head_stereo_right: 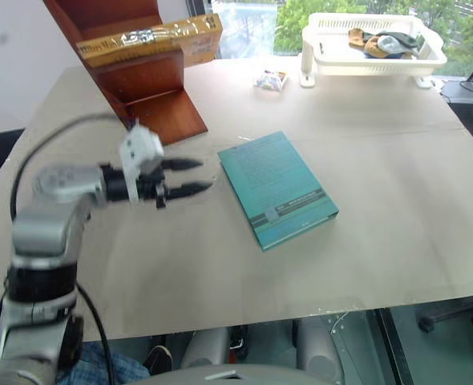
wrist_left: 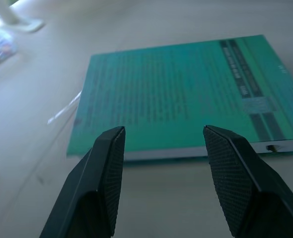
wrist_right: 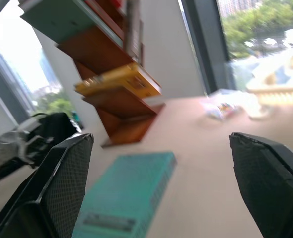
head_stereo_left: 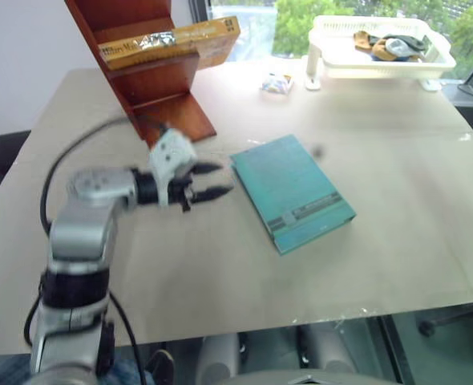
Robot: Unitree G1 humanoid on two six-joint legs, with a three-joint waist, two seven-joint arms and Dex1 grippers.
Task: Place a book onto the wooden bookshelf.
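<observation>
1. The left hand (head_stereo_left: 217, 181) hangs just above the bench (head_stereo_left: 220, 273) toward its near left part, fingers pointing level at the teal book (head_stereo_left: 291, 191). Its two black fingers (wrist_left: 107, 163) stand moderately apart with nothing between them; the tips sit just short of the teal book's near long edge, not touching it.
2. The teal book lies flat near the middle of the bench, turned at an angle to the bench edges, a grey label band toward its near end.
3. The right hand (wrist_right: 161, 188) has its fingers spread wide and empty, looking across the bench over the teal book toward the shelf.
4. The bookshelf (head_stereo_left: 152, 76) stands at the far left of the bench, its slanted side panel rising out of frame.
5. The book (head_stereo_left: 172, 40), orange-yellow in shiny wrap, lies flat on a step of the bookshelf, one end jutting out past the shelf toward the window.
6. A small packet (head_stereo_left: 276, 82) lies near the far edge.
7. A white basket rack (head_stereo_left: 381, 48) stands at the far right corner with some cloth items (head_stereo_left: 389, 44) inside.
</observation>
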